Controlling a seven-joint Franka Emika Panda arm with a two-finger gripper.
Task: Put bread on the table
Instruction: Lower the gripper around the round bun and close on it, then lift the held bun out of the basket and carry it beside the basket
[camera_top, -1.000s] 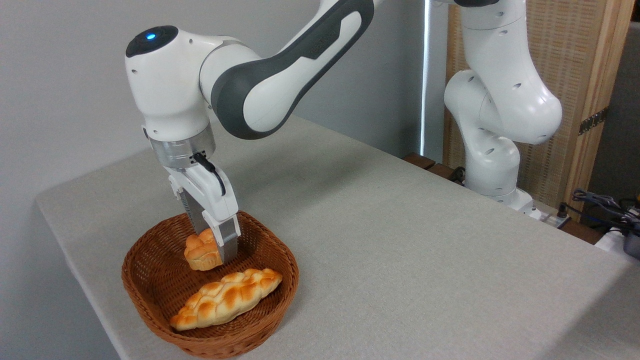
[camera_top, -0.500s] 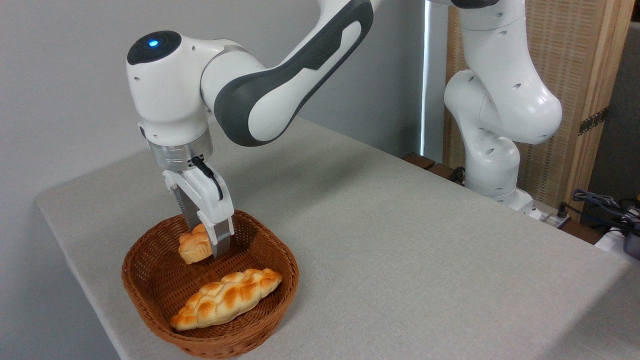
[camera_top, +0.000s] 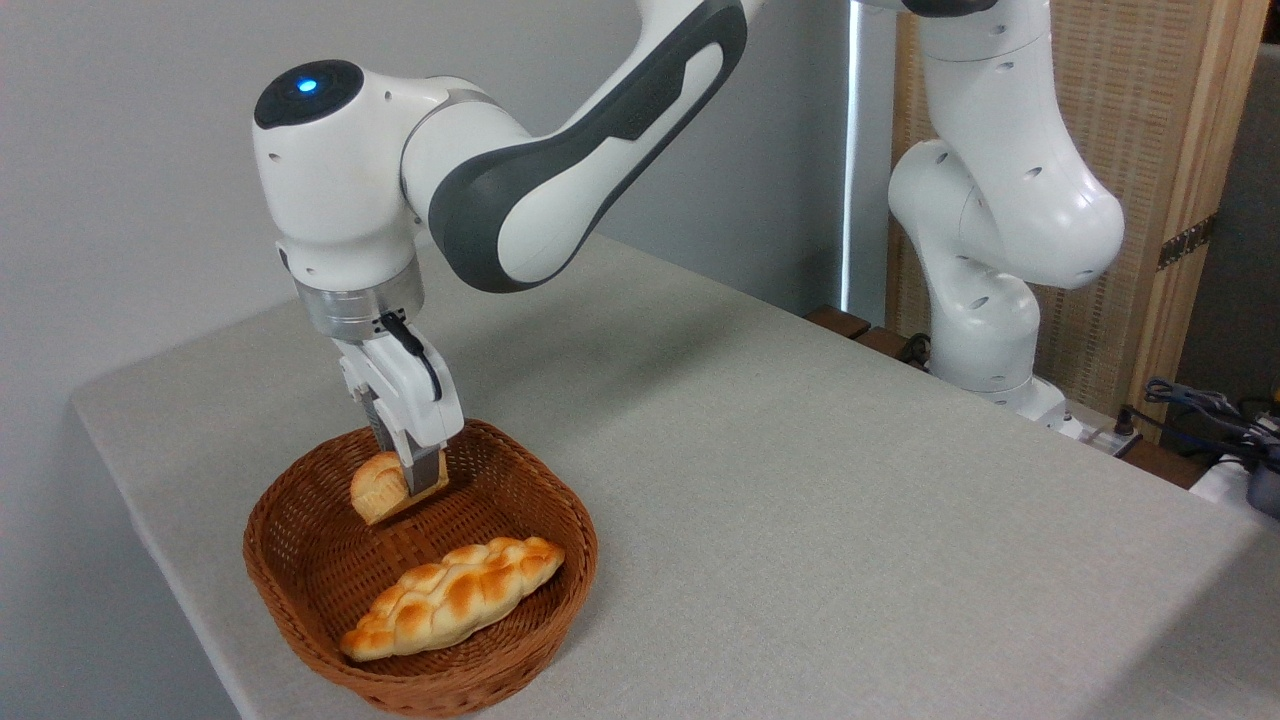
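Gripper (camera_top: 405, 478) closing on the bread (camera_top: 377, 488), pinching the small bun near its right side, tilted so the lobed top faces left. Still down low, inside the rim line of the wicker basket (camera_top: 300, 610), at the back half of it. Hard to say how deep the fingers bite, since the front finger hides the contact; looks like a shallow hold near the edge.

Outward from there: braided loaf (camera_top: 452, 597) lying untouched along the basket's front, well below the bun. Around the basket, the table (camera_top: 800, 520), bare grey cloth stretching wide to the right.

Progress, judged from this: grasp under way, lift and placing not yet started. Left to do: finish closing, clear the basket rim, carry across to open cloth, lower, let go. Roughly a third of the way through.

Against half a second back: bun more tipped over, wrist unmoved, gripper at the same height. Against a full second back: bun gone from sitting upright low in the basket, close above the loaf, to tipped over at about the same height. Loaf and basket in the same place throughout.
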